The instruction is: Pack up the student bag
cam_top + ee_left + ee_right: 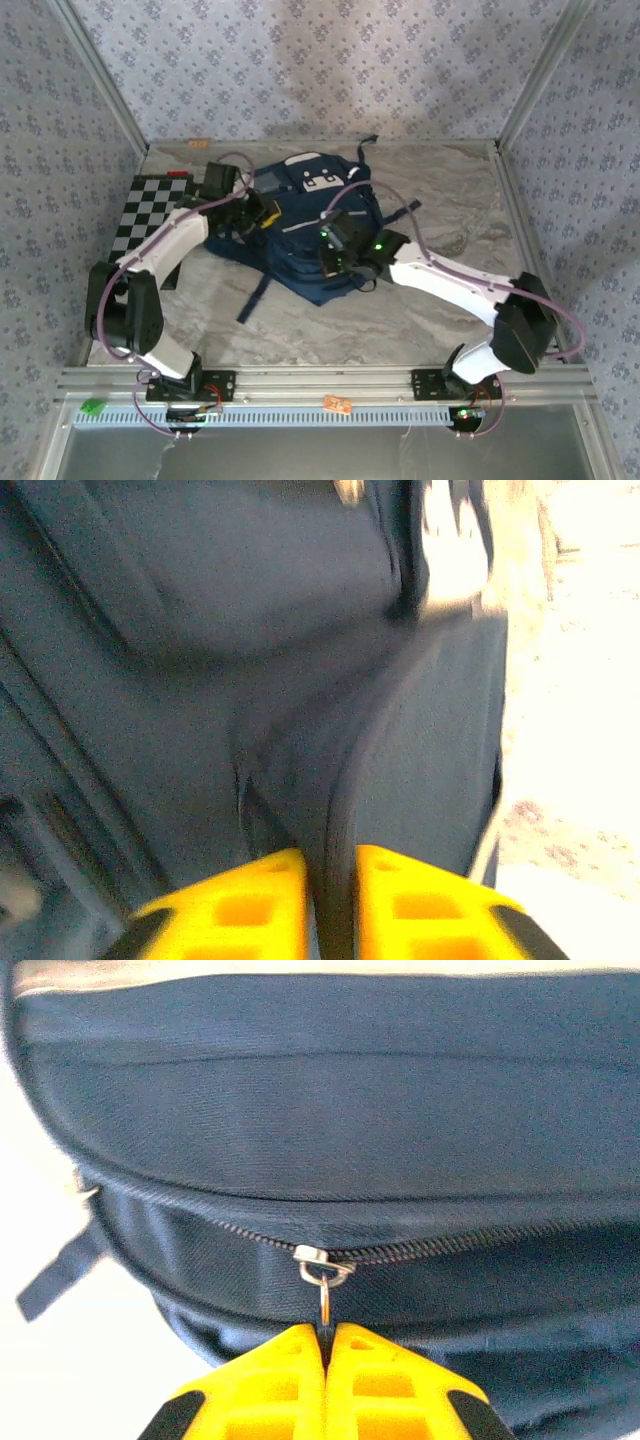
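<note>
The navy student bag (300,225) lies flat in the middle of the table, white buckle patches toward the back. My left gripper (262,215) is at its left side; in the left wrist view the yellow fingers (332,865) pinch a raised fold of the bag's fabric (340,780), and that view is blurred. My right gripper (335,262) is at the bag's near right edge. In the right wrist view it (327,1335) is shut on the metal zipper pull (324,1300), which hangs from the slider (322,1257). The zipper's teeth (480,1240) are closed to the slider's right.
A black-and-white checkered mat (145,215) lies left of the bag, partly under the left arm. A dark strap (255,295) trails from the bag toward the near edge. Patterned walls and metal posts enclose the marbled table (450,200).
</note>
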